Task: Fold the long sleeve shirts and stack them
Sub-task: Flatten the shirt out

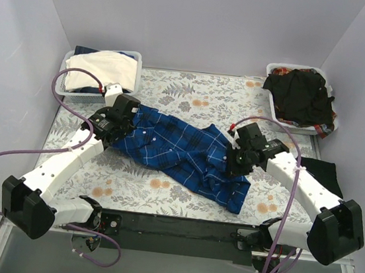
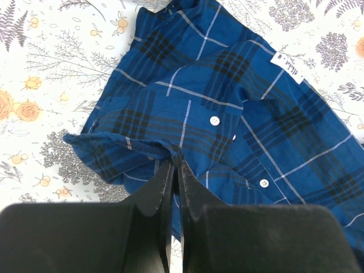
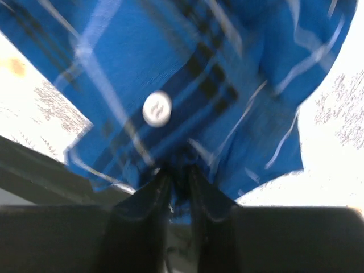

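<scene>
The royal-blue plaid shirt [image 1: 181, 151] lies stretched across the middle of the flowered table, rumpled at its right end. My left gripper [image 1: 119, 123] is shut on the shirt's left edge; in the left wrist view the jaws [image 2: 175, 164] pinch a fold of plaid cloth [image 2: 227, 102]. My right gripper [image 1: 238, 158] is opening at the shirt's right part; its blurred wrist view shows the jaws [image 3: 177, 170] at blue cloth [image 3: 187, 68] with a white button. A black shirt [image 1: 302, 95] lies heaped in the right basket.
A white lattice basket [image 1: 131, 56] at the back left holds cream cloth [image 1: 103, 73] over something dark. A white basket [image 1: 274, 108] at the back right holds the black heap. Another black cloth [image 1: 324, 174] lies by the right arm. White walls close in on three sides.
</scene>
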{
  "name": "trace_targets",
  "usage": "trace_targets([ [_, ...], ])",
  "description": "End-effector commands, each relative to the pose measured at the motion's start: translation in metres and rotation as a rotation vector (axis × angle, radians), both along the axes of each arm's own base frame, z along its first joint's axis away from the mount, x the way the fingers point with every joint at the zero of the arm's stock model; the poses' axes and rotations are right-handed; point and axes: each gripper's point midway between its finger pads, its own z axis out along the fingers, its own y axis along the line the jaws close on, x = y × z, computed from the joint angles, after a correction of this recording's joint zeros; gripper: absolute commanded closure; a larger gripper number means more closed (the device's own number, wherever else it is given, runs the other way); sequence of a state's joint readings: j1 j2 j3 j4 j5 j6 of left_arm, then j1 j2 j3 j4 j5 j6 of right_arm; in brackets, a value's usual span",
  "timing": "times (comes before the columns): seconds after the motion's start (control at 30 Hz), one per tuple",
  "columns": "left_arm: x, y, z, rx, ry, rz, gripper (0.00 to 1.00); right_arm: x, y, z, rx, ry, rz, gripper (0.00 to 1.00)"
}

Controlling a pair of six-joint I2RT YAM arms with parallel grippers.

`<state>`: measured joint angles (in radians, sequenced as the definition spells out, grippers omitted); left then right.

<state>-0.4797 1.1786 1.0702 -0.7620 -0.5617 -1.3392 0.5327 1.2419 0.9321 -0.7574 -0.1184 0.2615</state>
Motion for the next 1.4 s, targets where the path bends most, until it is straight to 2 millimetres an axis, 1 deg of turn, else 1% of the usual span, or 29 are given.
trace_targets([
  [0.0, 0.005, -0.004, 0.000, -0.022, -0.017, -0.013, 1.00, -0.027, -0.016, -0.026, -0.094, 0.111, -0.008, 0.45],
  [0.07, 0.005, -0.006, -0.001, -0.029, -0.015, -0.019, 1.00, -0.027, -0.020, -0.031, -0.118, 0.113, -0.021, 0.31],
  [0.17, 0.004, -0.007, 0.000, -0.033, -0.016, -0.023, 1.00, -0.021, -0.026, -0.036, -0.165, 0.091, -0.042, 0.22],
  [0.2, 0.004, -0.007, -0.001, -0.034, -0.014, -0.024, 1.00, -0.016, -0.031, -0.038, -0.196, 0.073, -0.055, 0.20],
  [0.27, 0.003, -0.007, 0.000, -0.035, -0.015, -0.025, 1.00, -0.014, -0.031, -0.042, -0.207, 0.075, -0.056, 0.19],
  [0.37, 0.002, -0.006, -0.001, -0.034, -0.012, -0.025, 1.00, -0.014, -0.024, -0.048, -0.180, 0.093, -0.049, 0.18],
  [0.4, 0.001, -0.005, -0.001, -0.032, -0.010, -0.024, 1.00, -0.018, -0.016, -0.049, -0.135, 0.119, -0.034, 0.19],
  [0.47, 0.001, -0.005, 0.000, -0.033, -0.013, -0.024, 1.00, -0.023, -0.012, -0.053, -0.110, 0.139, -0.025, 0.20],
  [0.53, 0.000, -0.005, 0.000, -0.033, -0.010, -0.023, 1.00, -0.025, -0.005, -0.052, -0.074, 0.151, -0.018, 0.28],
  [0.57, 0.000, -0.005, 0.001, -0.034, -0.012, -0.022, 1.00, -0.025, -0.003, -0.051, -0.059, 0.150, -0.015, 0.33],
  [0.6, 0.000, -0.005, 0.001, -0.034, -0.010, -0.021, 1.00, -0.025, 0.000, -0.049, -0.041, 0.155, -0.012, 0.55],
  [0.67, 0.000, -0.005, 0.003, -0.036, -0.014, -0.021, 1.00, -0.023, 0.003, -0.044, -0.024, 0.143, -0.022, 0.76],
  [0.7, 0.000, -0.005, 0.005, -0.034, -0.014, -0.021, 1.00, -0.022, 0.005, -0.040, -0.015, 0.138, -0.020, 0.90],
  [0.73, 0.001, -0.005, 0.009, -0.036, -0.023, -0.019, 1.00, -0.020, 0.007, -0.037, -0.009, 0.127, -0.021, 0.96],
  [0.77, 0.002, -0.004, 0.012, -0.035, -0.029, -0.019, 1.00, -0.014, 0.010, -0.028, 0.005, 0.104, -0.027, 0.99],
  [0.83, 0.003, -0.003, 0.018, -0.026, -0.037, -0.022, 1.00, -0.010, 0.010, -0.016, 0.010, 0.077, -0.036, 0.99],
  [0.87, 0.006, -0.004, 0.029, -0.030, -0.058, -0.022, 1.00, 0.001, 0.014, 0.000, 0.024, 0.036, -0.045, 0.99],
  [0.9, 0.008, -0.003, 0.034, -0.014, -0.066, -0.026, 1.00, 0.007, 0.008, 0.007, -0.008, 0.004, -0.065, 0.99],
  [0.93, 0.010, -0.002, 0.042, -0.008, -0.080, -0.026, 1.00, 0.016, 0.007, 0.020, -0.012, -0.040, -0.076, 0.99],
  [0.97, 0.015, -0.002, 0.058, -0.005, -0.109, -0.025, 1.00, 0.023, 0.004, 0.034, -0.023, -0.089, -0.082, 0.99],
  [1.0, 0.017, 0.001, 0.068, 0.012, -0.127, -0.015, 1.00, 0.043, -0.002, 0.066, -0.045, -0.194, -0.118, 0.99],
  [1.07, 0.023, 0.006, 0.090, 0.046, -0.164, -0.017, 1.00, 0.061, -0.010, 0.101, -0.071, -0.312, -0.138, 0.99],
  [1.1, 0.029, 0.006, 0.114, 0.042, -0.215, -0.012, 1.00, 0.077, -0.018, 0.139, -0.080, -0.418, -0.187, 0.99],
  [1.17, 0.035, 0.014, 0.142, 0.087, -0.269, -0.005, 1.00, 0.091, -0.027, 0.175, -0.100, -0.524, -0.208, 0.99],
  [1.2, 0.040, 0.014, 0.168, 0.083, -0.325, 0.001, 1.00, 0.099, -0.038, 0.192, -0.130, -0.582, -0.249, 0.99],
  [1.23, 0.042, 0.018, 0.183, 0.090, -0.357, 0.013, 1.00, 0.106, -0.040, 0.228, -0.105, -0.668, -0.276, 0.99],
  [1.3, 0.045, 0.020, 0.208, 0.110, -0.408, 0.009, 1.00, 0.115, -0.053, 0.266, -0.123, -0.784, -0.321, 0.99],
  [1.33, 0.044, 0.021, 0.234, 0.091, -0.467, 0.015, 1.00, 0.116, -0.057, 0.300, -0.094, -0.865, -0.346, 0.99],
  [1.37, 0.044, 0.023, 0.245, 0.109, -0.490, 0.012, 1.00, 0.116, -0.062, 0.318, -0.101, -0.920, -0.347, 0.99],
])
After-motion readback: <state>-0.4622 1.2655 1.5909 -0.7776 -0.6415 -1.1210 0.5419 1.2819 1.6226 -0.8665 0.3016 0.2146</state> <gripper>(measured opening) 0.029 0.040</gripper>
